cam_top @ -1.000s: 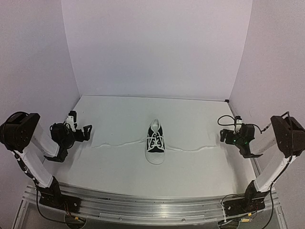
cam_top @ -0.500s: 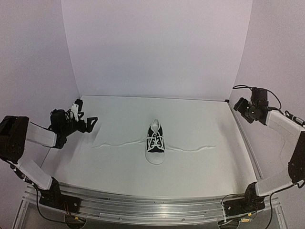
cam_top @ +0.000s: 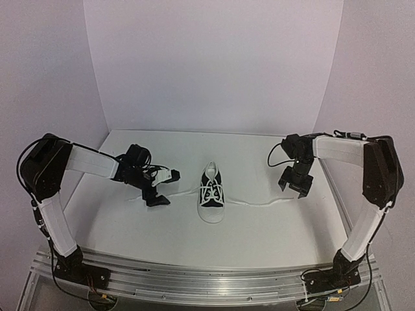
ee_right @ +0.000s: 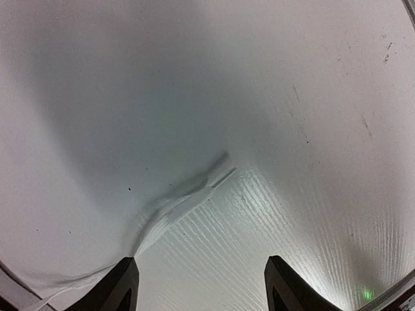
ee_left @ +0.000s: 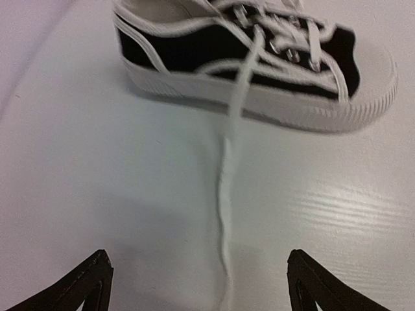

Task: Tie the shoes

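Both arms have swung inward: the left gripper [cam_top: 162, 188] hangs spread over the left lace [ee_left: 225, 194], the right gripper [cam_top: 295, 185] spread over the right lace [ee_right: 185, 204], and the sneaker [cam_top: 211, 192] sits mid-table [cam_top: 194, 243]. Step in hand: reaching for the laces; next, each gripper must descend and pinch. Only the wrist views show each lace lying between the fingers.

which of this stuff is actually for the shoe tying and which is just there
For the job: sneaker, left lace, right lace, left gripper, right gripper, both open.
Just there: table, white backdrop walls, metal rail at the near edge.
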`<state>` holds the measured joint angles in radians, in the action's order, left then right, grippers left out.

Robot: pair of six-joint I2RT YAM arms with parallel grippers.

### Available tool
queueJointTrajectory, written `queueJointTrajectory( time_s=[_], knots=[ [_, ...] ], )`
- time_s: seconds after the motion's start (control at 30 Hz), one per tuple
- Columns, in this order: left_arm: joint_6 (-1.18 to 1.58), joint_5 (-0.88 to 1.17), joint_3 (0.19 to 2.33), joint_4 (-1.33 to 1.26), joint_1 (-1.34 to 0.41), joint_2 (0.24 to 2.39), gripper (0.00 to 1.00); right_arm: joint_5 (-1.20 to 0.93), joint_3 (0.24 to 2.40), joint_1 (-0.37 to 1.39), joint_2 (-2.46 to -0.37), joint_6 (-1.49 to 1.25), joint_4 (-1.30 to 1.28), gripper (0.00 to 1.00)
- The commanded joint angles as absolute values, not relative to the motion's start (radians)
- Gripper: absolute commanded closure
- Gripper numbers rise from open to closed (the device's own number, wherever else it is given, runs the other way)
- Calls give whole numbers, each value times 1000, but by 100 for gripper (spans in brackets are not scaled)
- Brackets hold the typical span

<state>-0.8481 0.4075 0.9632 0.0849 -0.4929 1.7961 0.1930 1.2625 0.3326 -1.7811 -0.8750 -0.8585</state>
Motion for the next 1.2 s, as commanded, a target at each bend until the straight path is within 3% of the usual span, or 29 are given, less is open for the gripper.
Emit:
queueJointTrajectory(
  time_s=[0.0,0.17,0.37,0.47,0.53,0.57,0.73,0.97,1.17],
  knots=[
    [-1019,296,1084,211,-481,1910,7,219,1366,382,-1893,-956,-921,32],
    [-1032,242,1149,254,-482,1997,16,219,1404,397,-1961,-979,-903,29],
    [-1081,219,1089,257,-481,1974,40,195,1366,400,-2003,-1008,-839,31],
    [-1086,203,1067,243,-482,1961,64,189,1301,405,-2005,-1032,-788,36],
    [-1063,199,1073,246,-481,1949,92,220,1268,404,-2014,-1038,-762,45],
    [-1038,207,1087,253,-482,1937,98,234,1265,404,-2023,-1035,-759,51],
    [-949,265,1162,331,-482,1822,100,243,1322,403,-2028,-983,-758,99],
    [-888,343,1145,408,-512,1655,100,205,1650,465,-1948,-778,-754,100],
    [-833,379,1086,374,-575,1555,100,42,2007,656,-2075,-674,-647,100]
  ],
)
